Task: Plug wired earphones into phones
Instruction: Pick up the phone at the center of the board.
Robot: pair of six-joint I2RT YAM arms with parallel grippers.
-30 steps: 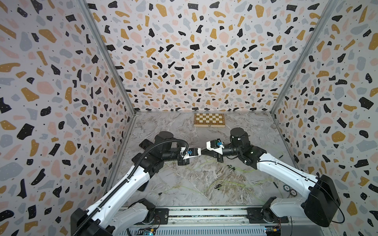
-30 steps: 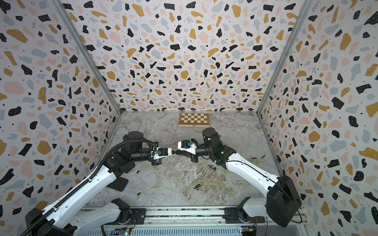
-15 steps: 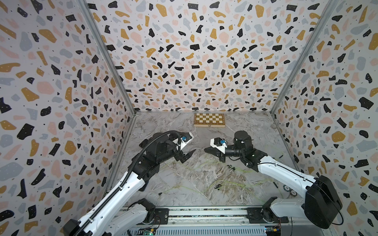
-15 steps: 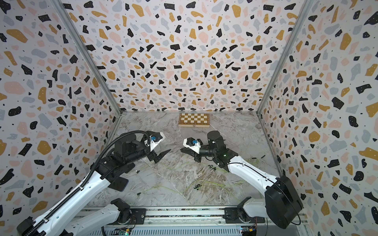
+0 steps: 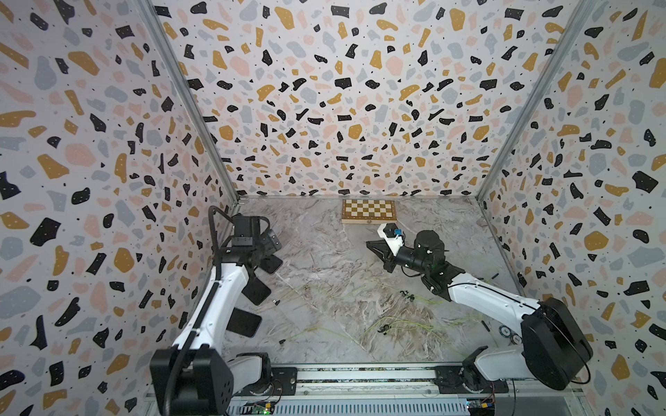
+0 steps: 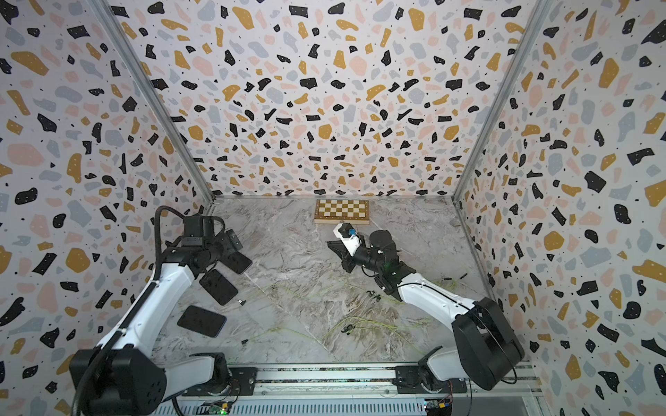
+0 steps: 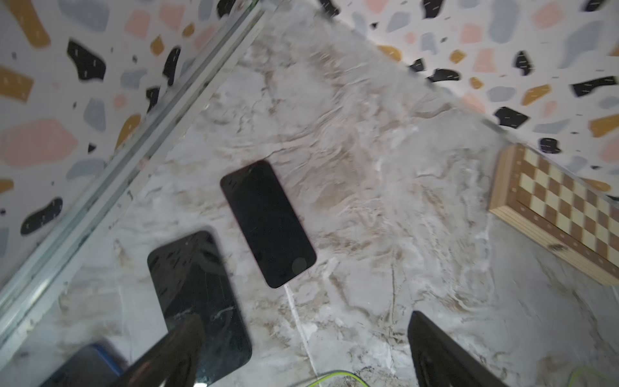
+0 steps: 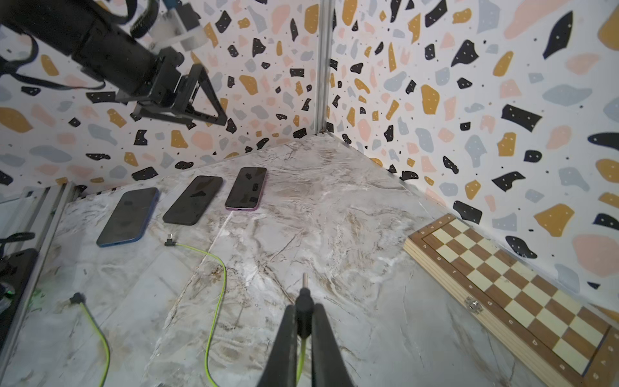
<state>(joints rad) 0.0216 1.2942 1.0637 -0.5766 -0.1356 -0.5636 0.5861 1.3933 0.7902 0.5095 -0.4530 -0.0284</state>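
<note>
Swung away from the middle since a second ago, my left gripper (image 7: 301, 321) now hangs empty, jaws spread wide, over the three phones (image 8: 193, 200) lined up along the left side of the table (image 8: 335, 217). My right gripper (image 8: 304, 310) is clamped on one plug (image 8: 304, 295) of the wired earphones (image 8: 223, 274), whose other cables lie loose mid-table.

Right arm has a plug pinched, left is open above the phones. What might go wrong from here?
1. The plug, pinched near its cable end by the right gripper, may twist when pushed in.
2. The phones lie loose; the open left gripper holds none, so one may slide when pushed.
</note>
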